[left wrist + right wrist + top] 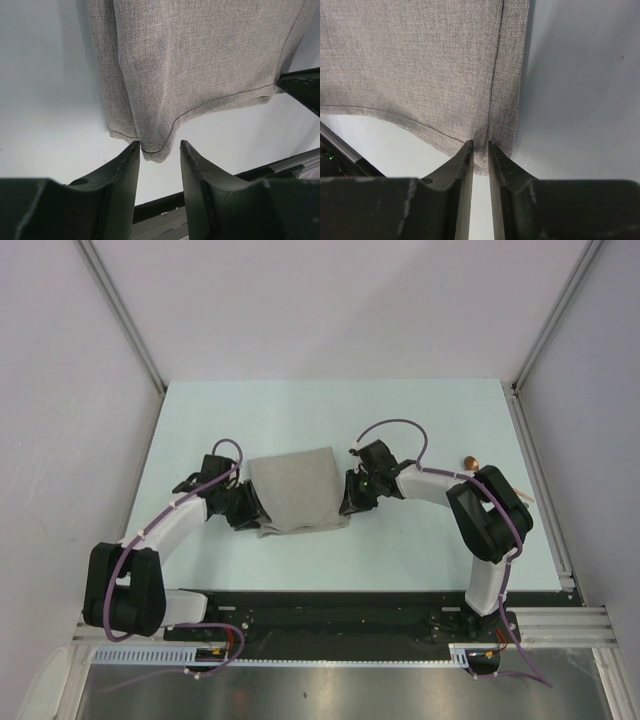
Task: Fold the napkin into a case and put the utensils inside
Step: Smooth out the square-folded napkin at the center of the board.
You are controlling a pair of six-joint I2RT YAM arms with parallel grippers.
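Note:
The grey-beige napkin (296, 490) lies flat in the middle of the table as a folded, roughly square piece. My left gripper (256, 516) is at its near left corner. In the left wrist view the napkin (200, 65) has its corner tip between the parted jaws of the left gripper (159, 145), brushing one finger only. My right gripper (350, 502) is at the near right corner. In the right wrist view the right gripper (480, 142) has its jaws slightly parted at the hemmed corner of the napkin (420, 65). The copper bowl of a spoon (471, 461) peeks out behind the right arm.
The pale green table (400, 420) is walled by white panels at the left, back and right. A black mounting rail (350, 605) with both arm bases runs along the near edge. The right arm's elbow (490, 515) stands over the table's right part.

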